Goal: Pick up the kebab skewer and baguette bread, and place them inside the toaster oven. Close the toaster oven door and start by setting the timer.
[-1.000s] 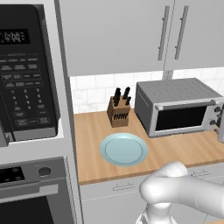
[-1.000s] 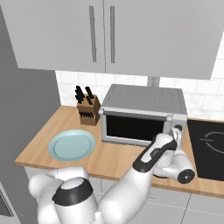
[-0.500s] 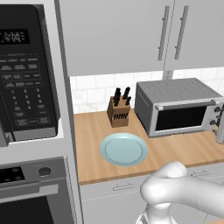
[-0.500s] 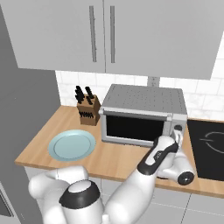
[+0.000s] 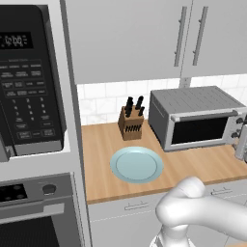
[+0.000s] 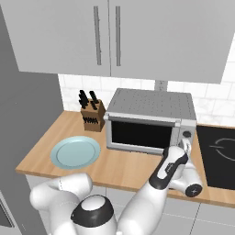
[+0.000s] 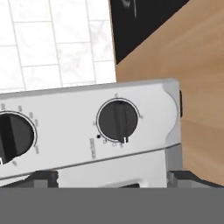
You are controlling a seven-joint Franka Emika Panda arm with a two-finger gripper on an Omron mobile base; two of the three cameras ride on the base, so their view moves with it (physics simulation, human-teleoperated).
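pincer (image 6: 185, 143): spread wide | toaster oven (image 6: 151, 120) knob panel: just ahead

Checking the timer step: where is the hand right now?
In the right base view the hand hovers open at the toaster oven's right-side knob panel, facing a dark knob in the hand view.

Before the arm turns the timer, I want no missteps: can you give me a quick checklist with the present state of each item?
1. Grey boxy toaster oven door shut: ok.
2. Skewer and baguette inside: cannot tell, the glass is dark.
3. Gripper jaws open: ok.
4. Round dark knob centred ahead of the jaws in the hand view: ok.
5. Jaws touching the knob: not ok, still apart.
6. Light blue round plate bare: ok.
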